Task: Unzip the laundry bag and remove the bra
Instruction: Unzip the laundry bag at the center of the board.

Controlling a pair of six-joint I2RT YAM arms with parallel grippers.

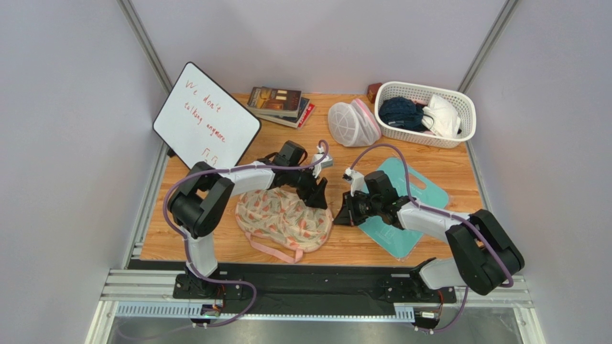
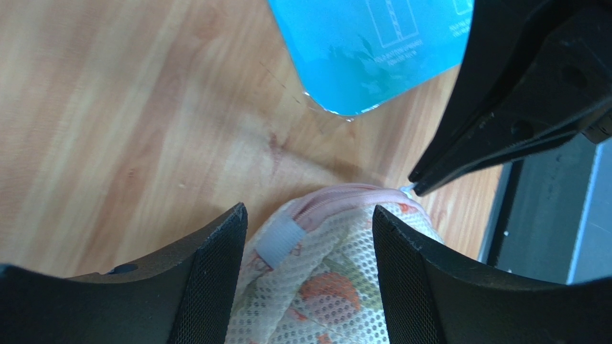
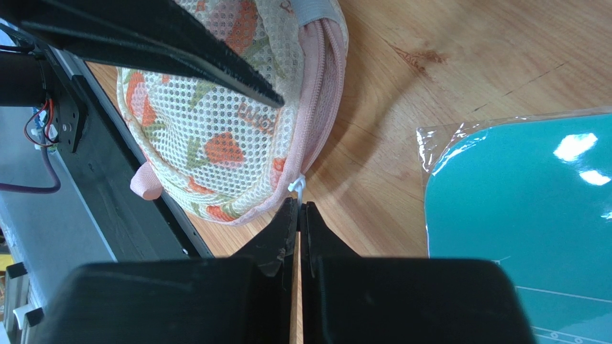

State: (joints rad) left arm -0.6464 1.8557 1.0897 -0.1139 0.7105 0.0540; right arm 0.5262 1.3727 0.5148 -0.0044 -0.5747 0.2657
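Wooden table point(image 1: 445, 168) between grey walls, seen from above, carries one laundry bag point(image 1: 284, 218) lying flat near the front edge, between the two arms; one whiteboard point(image 1: 205, 115), one stack of books point(image 1: 276, 104), one white mesh dome bag point(image 1: 352, 123) and one white basket point(image 1: 424, 136) stand along the back; one teal sheet point(image 1: 424, 190) lies on the right.

From the left wrist, the left gripper point(image 2: 309, 209) stands open, its two fingers point(image 2: 208, 272) either side of the bag's pink zipped edge; one grey tab point(image 2: 276, 242) shows there.

From the right wrist, the right gripper point(image 3: 298, 206) is pinched tight on one small white zipper pull point(image 3: 296, 186) at the bag's rim; one pink loop strap point(image 3: 146, 183) lies near the table's edge.
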